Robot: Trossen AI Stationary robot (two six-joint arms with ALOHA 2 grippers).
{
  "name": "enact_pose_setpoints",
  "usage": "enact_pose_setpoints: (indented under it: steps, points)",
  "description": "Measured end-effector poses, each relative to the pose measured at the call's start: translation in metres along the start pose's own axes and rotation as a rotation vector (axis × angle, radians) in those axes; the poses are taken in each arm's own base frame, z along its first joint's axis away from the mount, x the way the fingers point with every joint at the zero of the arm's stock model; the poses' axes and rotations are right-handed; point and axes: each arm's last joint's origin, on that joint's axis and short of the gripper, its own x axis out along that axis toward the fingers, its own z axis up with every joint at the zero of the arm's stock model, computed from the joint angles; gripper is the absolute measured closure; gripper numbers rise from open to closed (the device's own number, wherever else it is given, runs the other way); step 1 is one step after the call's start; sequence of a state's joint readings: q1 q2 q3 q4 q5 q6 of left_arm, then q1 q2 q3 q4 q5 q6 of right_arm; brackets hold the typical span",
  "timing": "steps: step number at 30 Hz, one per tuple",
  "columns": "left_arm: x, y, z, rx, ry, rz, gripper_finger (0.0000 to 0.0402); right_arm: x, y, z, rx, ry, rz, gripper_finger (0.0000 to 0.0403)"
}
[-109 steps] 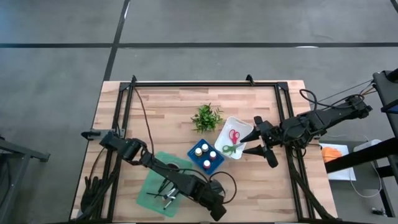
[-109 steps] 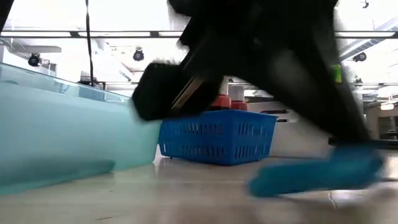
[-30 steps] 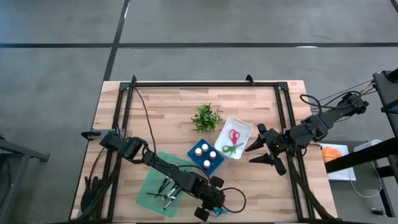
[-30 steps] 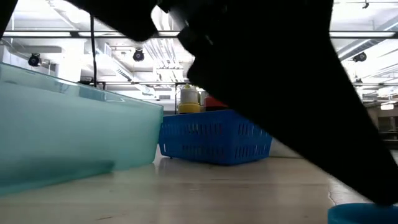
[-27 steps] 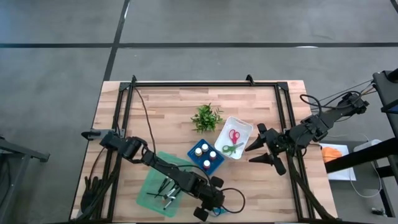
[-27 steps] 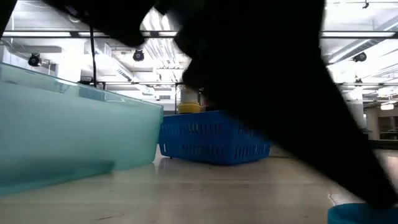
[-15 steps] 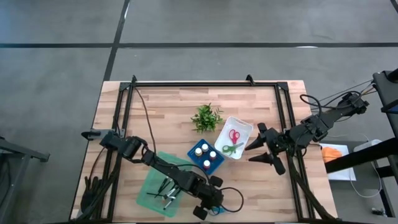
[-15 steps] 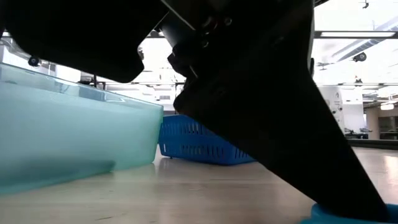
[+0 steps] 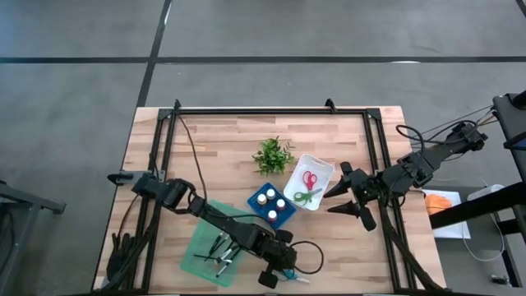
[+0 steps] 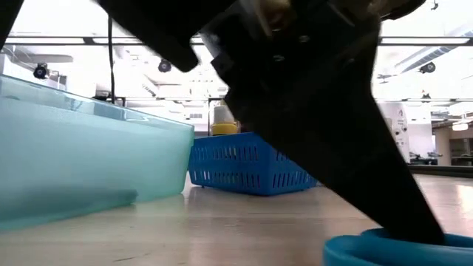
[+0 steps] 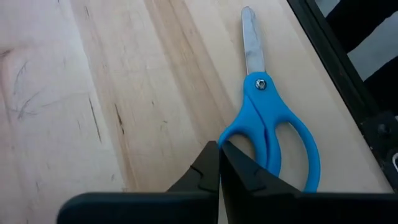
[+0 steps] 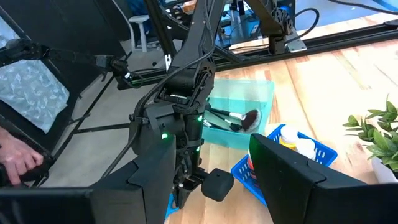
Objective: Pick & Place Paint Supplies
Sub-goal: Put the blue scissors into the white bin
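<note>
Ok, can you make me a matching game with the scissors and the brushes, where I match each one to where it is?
Things:
1. blue scissors
2. red scissors
3. brushes
4. paint bottles

Places:
A. in the blue basket
B. flat on the wooden table by the left gripper
C. in the white tray
D. in the teal bin

Pairs: 1-B, 2-C, 3-D, 4-A

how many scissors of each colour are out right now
red scissors: 1
green scissors: 1
blue scissors: 1
total: 3
</note>
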State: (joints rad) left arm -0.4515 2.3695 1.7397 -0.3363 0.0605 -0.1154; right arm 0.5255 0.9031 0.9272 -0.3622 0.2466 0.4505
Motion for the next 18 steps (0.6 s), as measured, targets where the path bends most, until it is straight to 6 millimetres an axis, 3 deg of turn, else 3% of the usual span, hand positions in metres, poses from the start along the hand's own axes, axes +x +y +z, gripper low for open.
enact_pose_setpoints:
  steps: [18]
  points:
    - [-0.027,-0.004,0.045,-0.023,-0.098,0.06,0.0401,0.0,0.0,0.0,-0.013,0.002,0.007,0.02]
